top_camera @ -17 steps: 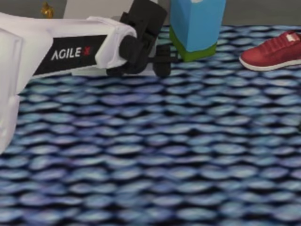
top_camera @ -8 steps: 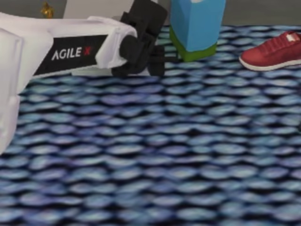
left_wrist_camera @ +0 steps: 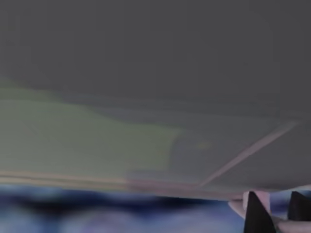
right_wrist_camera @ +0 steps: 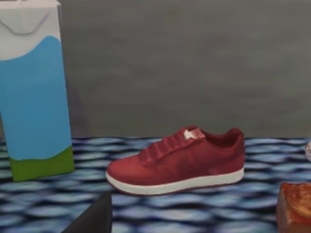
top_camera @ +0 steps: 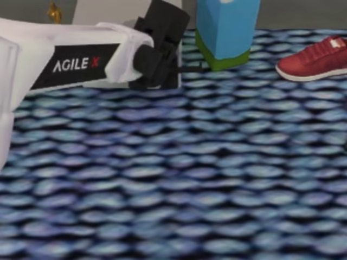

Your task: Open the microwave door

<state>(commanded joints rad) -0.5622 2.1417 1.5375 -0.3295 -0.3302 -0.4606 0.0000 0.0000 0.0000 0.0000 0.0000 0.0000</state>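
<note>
The light-grey microwave (top_camera: 111, 10) stands at the table's back left, mostly hidden by my white left arm. My left gripper (top_camera: 172, 65) is black and pressed close against the microwave's front right corner. In the left wrist view the microwave door (left_wrist_camera: 160, 63) fills nearly the whole picture, with its grey-green window (left_wrist_camera: 73, 141) and a pale lower frame. My left gripper (left_wrist_camera: 277, 213) sits at the door's lower edge beside a small pale pinkish part (left_wrist_camera: 262, 196). My right gripper (right_wrist_camera: 97, 216) is parked out of the top view, low over the cloth and facing the shoe.
A blue-and-green carton (top_camera: 226, 32) stands just right of the left gripper. A red shoe (top_camera: 314, 57) lies at the back right. A brown block (right_wrist_camera: 295, 206) sits nearer than the shoe. A small gold figure (top_camera: 53, 11) stands at the back left. A blue woven cloth (top_camera: 190, 173) covers the table.
My left gripper has drawn leftward and in against the microwave's front; a thin black tip still sticks out toward the carton. The right arm has not moved.
</note>
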